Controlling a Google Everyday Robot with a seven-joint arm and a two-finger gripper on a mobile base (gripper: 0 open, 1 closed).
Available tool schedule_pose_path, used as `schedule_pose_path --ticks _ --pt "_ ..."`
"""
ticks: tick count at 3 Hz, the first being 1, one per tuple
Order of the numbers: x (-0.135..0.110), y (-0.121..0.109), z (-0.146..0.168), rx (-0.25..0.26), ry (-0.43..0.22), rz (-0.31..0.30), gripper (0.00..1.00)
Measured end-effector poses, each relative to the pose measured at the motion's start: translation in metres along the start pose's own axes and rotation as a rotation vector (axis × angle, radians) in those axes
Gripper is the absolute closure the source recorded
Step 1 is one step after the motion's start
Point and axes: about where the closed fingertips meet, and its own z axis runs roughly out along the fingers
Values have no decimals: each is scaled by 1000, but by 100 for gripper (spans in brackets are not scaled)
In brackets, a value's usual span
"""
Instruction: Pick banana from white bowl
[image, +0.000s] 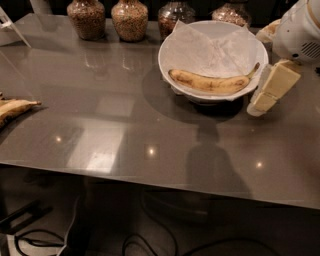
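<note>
The banana (210, 82) is long, curved and yellow with brown speckles. It lies across the front of the white bowl (170, 50), stem tip pointing up to the right. The bowl is lined with crumpled white paper and stands at the back right of the grey table (125, 125). My gripper (261, 101) is cream-coloured and hangs from the white arm (300, 35) at the right edge of the view. It sits just right of the bowl's rim, near the banana's stem end and above the table. It holds nothing that I can see.
Several brownish glass jars of grain (129, 19) line the back edge behind the bowl. A flatter yellow-brown banana piece (12, 107) lies at the far left edge. A white object (10, 25) sits at the back left. Cables lie on the floor below the table's front edge.
</note>
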Motion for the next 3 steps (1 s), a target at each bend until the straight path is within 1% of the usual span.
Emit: schedule_pose_path --ticks 2,3 --pt "-32 -76 54 12 -180 48 0" --pt "-44 -101 91 18 -247 44 0"
